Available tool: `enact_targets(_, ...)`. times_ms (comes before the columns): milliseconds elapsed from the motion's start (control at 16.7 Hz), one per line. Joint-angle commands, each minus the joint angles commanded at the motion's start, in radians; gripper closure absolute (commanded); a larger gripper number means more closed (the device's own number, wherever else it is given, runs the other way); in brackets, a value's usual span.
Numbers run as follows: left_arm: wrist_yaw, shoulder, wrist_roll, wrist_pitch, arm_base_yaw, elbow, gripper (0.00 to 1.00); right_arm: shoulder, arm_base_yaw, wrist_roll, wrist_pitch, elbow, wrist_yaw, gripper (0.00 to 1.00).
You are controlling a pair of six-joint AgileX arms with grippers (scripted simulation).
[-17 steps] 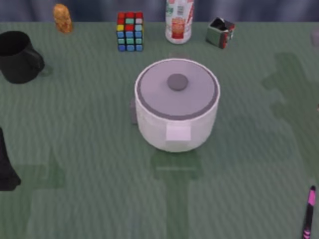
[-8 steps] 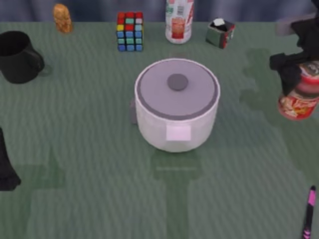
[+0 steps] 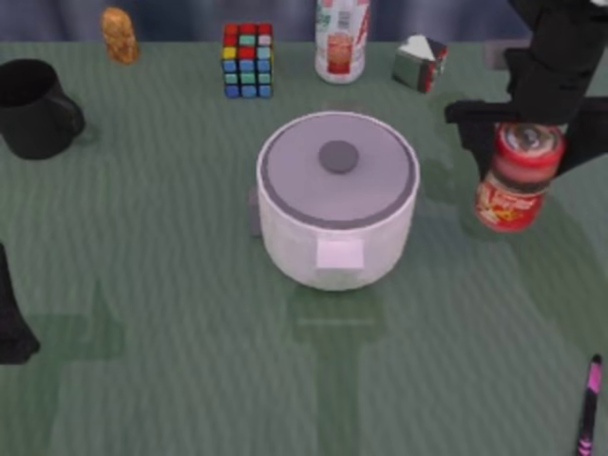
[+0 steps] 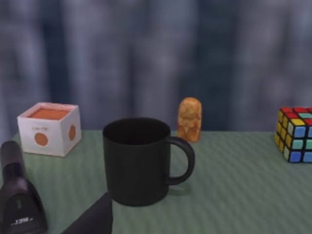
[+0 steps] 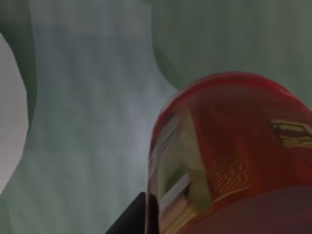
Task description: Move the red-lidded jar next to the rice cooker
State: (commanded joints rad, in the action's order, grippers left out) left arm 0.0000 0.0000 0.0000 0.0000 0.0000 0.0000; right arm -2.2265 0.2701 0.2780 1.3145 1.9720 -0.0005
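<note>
The rice cooker point(image 3: 337, 199), a large white pot with a pale grey lid and round knob, stands mid-table. To its right the red-lidded jar point(image 3: 516, 180) hangs tilted, a gap still showing between it and the pot. My right gripper point(image 3: 525, 142) is shut on it just below the lid. In the right wrist view the jar point(image 5: 234, 156) fills the lower right of the picture, with one dark finger point(image 5: 139, 217) against its side and the white pot point(image 5: 9, 122) at the edge. My left gripper point(image 3: 11, 328) is parked at the table's left edge, open.
Along the back stand a tan figurine point(image 3: 119, 34), a colour cube point(image 3: 247, 60), a white bottle point(image 3: 340, 38) and a small box point(image 3: 419, 62). A black mug point(image 3: 36, 106) sits at the back left. A pink-and-black pen point(image 3: 589, 404) lies at the front right.
My right arm has come in from the right with the jar, carrying it leftward and closer to the rice cooker. The left arm has not moved.
</note>
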Motion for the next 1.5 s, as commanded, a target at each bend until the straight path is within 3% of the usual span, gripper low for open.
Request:
enact_targets(300, 0.0, 0.0, 0.0, 0.0, 0.0, 0.0, 0.0, 0.004, -0.005, 0.003, -0.002, -0.007, -0.001, 1.0)
enact_targets(660, 0.0, 0.0, 0.0, 0.0, 0.0, 0.0, 0.0, -0.016, 0.003, 0.006, -0.171, -0.149, 0.0, 1.0)
enact_targets(960, 0.0, 0.0, 0.0, 0.0, 0.0, 0.0, 0.0, -0.023, 0.004, 0.006, -0.185, -0.162, 0.0, 1.0)
enact_targets(1500, 0.0, 0.0, 0.0, 0.0, 0.0, 0.0, 0.0, -0.023, 0.004, 0.006, -0.185, -0.162, 0.0, 0.32)
